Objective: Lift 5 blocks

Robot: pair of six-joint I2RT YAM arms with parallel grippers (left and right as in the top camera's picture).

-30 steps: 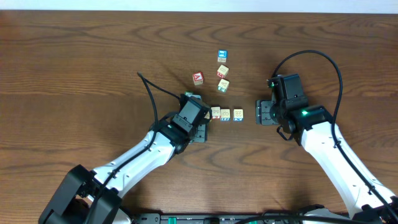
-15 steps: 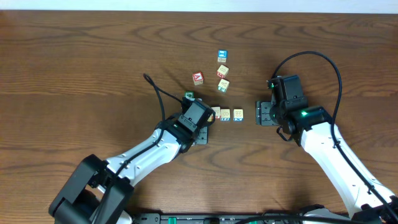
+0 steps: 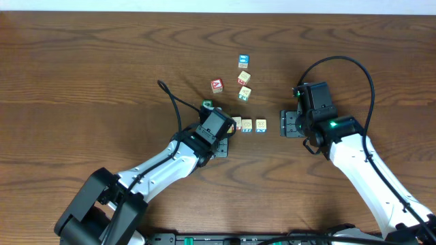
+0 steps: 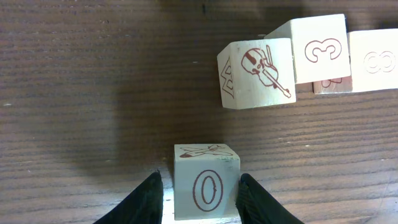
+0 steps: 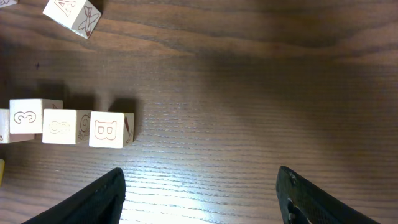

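Moved: left gripper (image 4: 200, 186) has slid in toward the blocks and narrowed; right arm hasn't budged.
Left hand: fingers flank the "0" block (image 4: 206, 180), can't tell if they're pinching yet.
Right gripper (image 5: 199, 196): spread wide, empty, near the B block (image 5: 112, 129).
Neighbours: violin block (image 4: 261, 71) sits just beyond.
Handling: probably light, stiff, smooth wood, so grab opposite flat sides squarely.

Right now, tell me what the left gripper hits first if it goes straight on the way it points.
The block marked 0: it sits between the left gripper's fingers, so it probably meets that first, though depth is unclear. The violin block lies farther ahead, off to one side.
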